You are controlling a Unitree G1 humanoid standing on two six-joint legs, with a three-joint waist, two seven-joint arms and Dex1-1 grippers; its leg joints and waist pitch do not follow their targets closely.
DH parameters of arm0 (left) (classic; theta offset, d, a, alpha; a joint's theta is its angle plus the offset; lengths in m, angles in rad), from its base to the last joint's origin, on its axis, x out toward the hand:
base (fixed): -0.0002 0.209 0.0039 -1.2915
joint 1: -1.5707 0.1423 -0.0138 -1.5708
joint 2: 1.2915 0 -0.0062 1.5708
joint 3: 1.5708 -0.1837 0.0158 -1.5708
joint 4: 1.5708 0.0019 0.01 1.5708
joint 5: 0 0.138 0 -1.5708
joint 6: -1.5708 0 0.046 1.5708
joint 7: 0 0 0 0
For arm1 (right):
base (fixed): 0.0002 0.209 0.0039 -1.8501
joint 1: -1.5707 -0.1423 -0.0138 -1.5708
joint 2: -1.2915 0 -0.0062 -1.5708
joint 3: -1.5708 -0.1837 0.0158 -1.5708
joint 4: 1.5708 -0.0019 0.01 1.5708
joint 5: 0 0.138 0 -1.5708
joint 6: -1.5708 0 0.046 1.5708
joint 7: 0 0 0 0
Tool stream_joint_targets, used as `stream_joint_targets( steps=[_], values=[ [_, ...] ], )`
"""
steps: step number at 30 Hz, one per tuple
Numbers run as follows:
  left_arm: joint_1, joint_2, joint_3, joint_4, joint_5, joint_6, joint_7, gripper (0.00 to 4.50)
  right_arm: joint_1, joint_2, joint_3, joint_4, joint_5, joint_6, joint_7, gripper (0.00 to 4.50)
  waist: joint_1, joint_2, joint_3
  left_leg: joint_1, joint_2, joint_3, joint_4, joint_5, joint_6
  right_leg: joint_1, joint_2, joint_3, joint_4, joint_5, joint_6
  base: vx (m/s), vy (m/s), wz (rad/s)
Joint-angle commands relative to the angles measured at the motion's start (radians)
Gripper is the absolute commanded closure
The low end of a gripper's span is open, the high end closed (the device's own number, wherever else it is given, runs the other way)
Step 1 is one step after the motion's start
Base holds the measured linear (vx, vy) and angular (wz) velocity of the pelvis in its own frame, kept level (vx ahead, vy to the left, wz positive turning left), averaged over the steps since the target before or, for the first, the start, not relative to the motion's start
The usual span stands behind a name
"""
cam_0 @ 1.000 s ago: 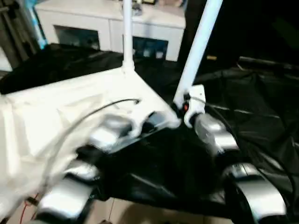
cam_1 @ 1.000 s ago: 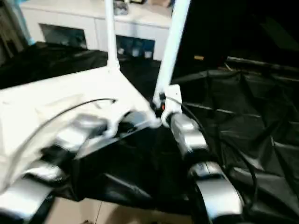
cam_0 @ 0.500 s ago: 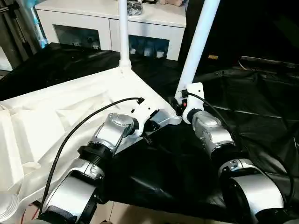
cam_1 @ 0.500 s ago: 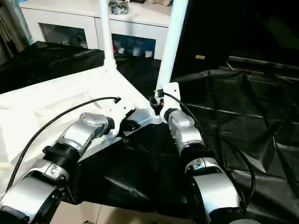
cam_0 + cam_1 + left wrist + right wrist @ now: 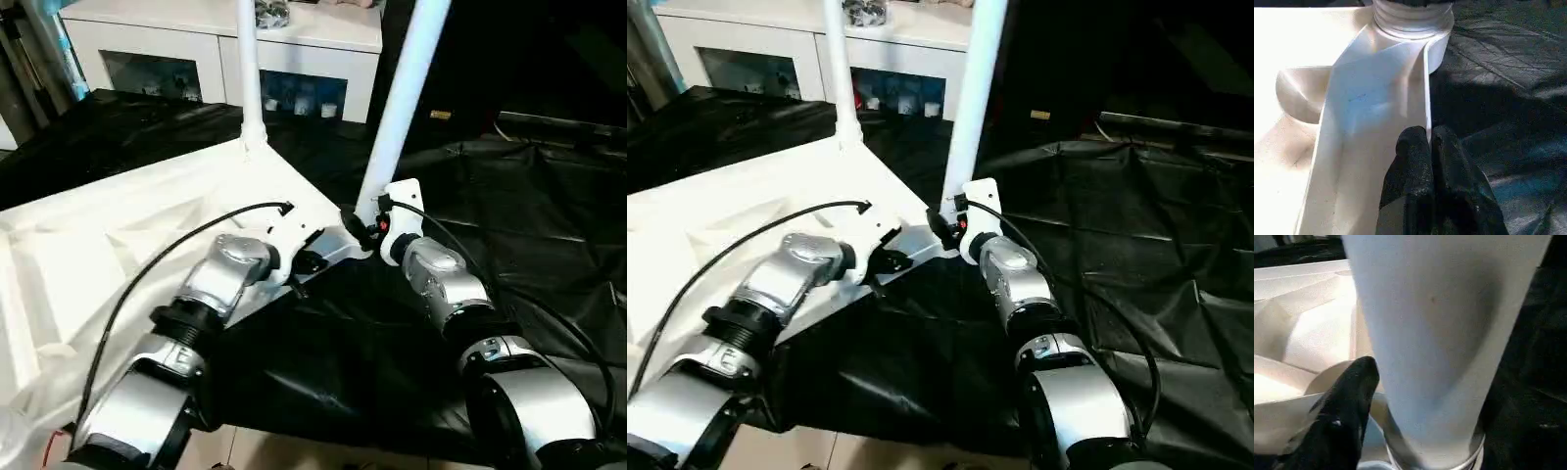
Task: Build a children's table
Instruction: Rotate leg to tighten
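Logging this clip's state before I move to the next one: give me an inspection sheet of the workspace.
Surface: crumpled black plastic sheeting under the work.
Job's things: white plastic tabletop lies underside up; two white tapered tube legs, near and far, stand in corner sockets.
Clutter: nothing seen.
Grippers: left gripper shut on the tabletop's rim; right gripper at the near leg's base, one black finger beside it.
Cables: black cable along the left arm.
Surroundings: white cabinet with glass doors behind.

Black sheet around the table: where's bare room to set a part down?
Free: the black sheet right of the near leg, and the strip before the table top between the forearms. Crowded: the near corner, with left gripper, right gripper and leg.
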Motion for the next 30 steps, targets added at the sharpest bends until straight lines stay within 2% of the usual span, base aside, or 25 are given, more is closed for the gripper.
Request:
stream_joint_targets(
  steps=[1,3,6,13,19,30],
  values=[
    [-0.013,-0.018,-0.013,-0.062,-0.021,-0.035,-0.028,4.5,0.017,0.029,0.042,0.038,-0.016,0.033,0.041,0.96,0.007,0.014,-0.059,0.002,0.018,0.003,-0.072,-0.341,0.012,0.04,-0.059,0.037,-0.076,-0.366,-0.187,0.0,0.0,0.0],
    [-0.009,-0.012,-0.015,-0.069,-0.022,-0.034,-0.04,4.5,0.017,0.025,0.04,0.034,-0.015,0.034,0.062,0.96,0.008,0.015,-0.06,0.004,0.019,0.007,-0.071,-0.332,0.014,0.039,-0.057,0.038,-0.073,-0.339,-0.199,0.0,0.0,0.0],
    [0.0,0.002,-0.018,-0.084,-0.027,-0.038,-0.072,4.5,0.019,0.008,0.045,0.011,-0.012,0.04,0.118,0.96,0.009,0.014,-0.063,-0.002,0.02,0.009,-0.07,-0.287,0.022,0.048,-0.057,0.039,-0.063,-0.269,-0.216,0.0,0.0,0.0],
    [0.021,0.045,-0.028,-0.111,-0.041,-0.066,-0.154,4.5,0.041,-0.049,0.07,-0.053,-0.017,0.052,0.251,0.96,0.015,0.015,-0.073,-0.002,0.02,0.016,-0.058,-0.169,0.058,0.057,-0.055,0.04,-0.04,-0.078,-0.275,0.0,0.0,0.0],
    [0.038,0.086,-0.038,-0.141,-0.055,-0.082,-0.246,4.5,0.078,-0.105,0.096,-0.127,-0.017,0.07,0.383,0.96,0.031,0.015,-0.075,-0.002,0.021,0.02,-0.052,-0.123,0.08,0.058,-0.055,0.042,-0.03,-0.007,-0.295,0.0,0.0,0.0],
    [0.071,0.157,-0.06,-0.19,-0.102,-0.133,-0.44,4.5,0.168,-0.185,0.152,-0.308,0.016,0.098,0.621,0.96,0.043,0.016,-0.07,-0.002,0.024,0.019,-0.054,-0.173,0.061,0.058,-0.054,0.039,-0.038,-0.099,-0.272,0.0,0.0,0.0]
  ],
)
